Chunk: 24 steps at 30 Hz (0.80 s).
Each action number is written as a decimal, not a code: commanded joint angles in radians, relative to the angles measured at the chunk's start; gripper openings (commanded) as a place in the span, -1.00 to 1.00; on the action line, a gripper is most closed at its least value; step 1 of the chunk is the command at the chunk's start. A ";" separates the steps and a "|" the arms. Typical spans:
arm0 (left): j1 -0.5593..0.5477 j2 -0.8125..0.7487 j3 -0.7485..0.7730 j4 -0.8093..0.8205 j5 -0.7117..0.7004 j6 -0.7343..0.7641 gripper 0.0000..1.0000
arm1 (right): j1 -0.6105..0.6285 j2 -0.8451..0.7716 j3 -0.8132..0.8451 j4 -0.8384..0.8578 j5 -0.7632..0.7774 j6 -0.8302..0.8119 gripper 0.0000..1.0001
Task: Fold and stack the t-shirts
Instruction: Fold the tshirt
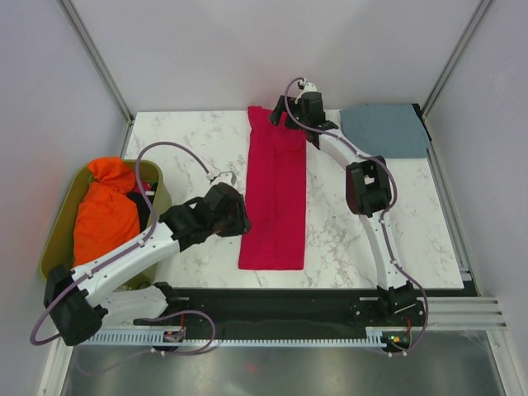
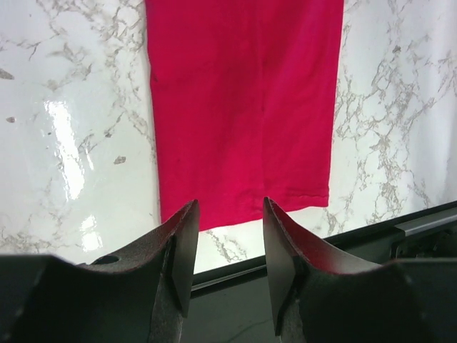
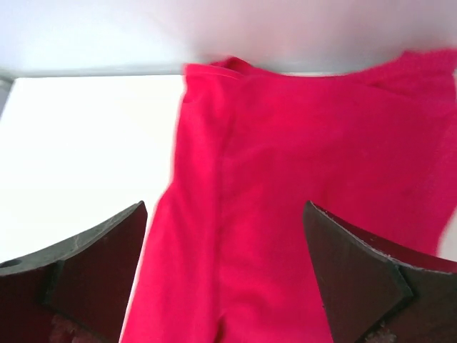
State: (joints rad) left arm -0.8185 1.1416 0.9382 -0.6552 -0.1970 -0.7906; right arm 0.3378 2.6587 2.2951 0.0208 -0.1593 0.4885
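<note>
Left pincer (image 2: pixel 228 207), right pincer (image 3: pixel 225 209), both agape, at red t-shirt (image 1: pixel 276 194) on marble table (image 1: pixel 188 140) between pale walls (image 1: pixel 247 49)

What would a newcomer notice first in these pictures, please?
A crimson t-shirt lies folded into a long strip mid-table, the open right gripper at its far end, the open left gripper by its near end. Orange cloth fills an olive bin at left; a folded blue-grey t-shirt sits far right.

Long t-shirt (image 1: pixel 275 198) is laid on the table (image 1: pixel 190 140) centre, folded t-shirt (image 1: pixel 386 130) at far-right corner, bin (image 1: pixel 54 238) beside left edge.
</note>
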 commanded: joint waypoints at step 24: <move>-0.007 -0.075 -0.430 0.244 0.030 -0.128 -0.10 | 0.493 -1.502 -1.872 -0.150 0.176 0.387 0.23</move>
State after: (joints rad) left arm -0.8207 1.0916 0.5236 -0.4755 -0.1722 -0.8745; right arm 0.7841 1.1492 0.4751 -0.2199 0.0231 0.7773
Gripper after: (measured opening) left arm 0.450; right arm 0.620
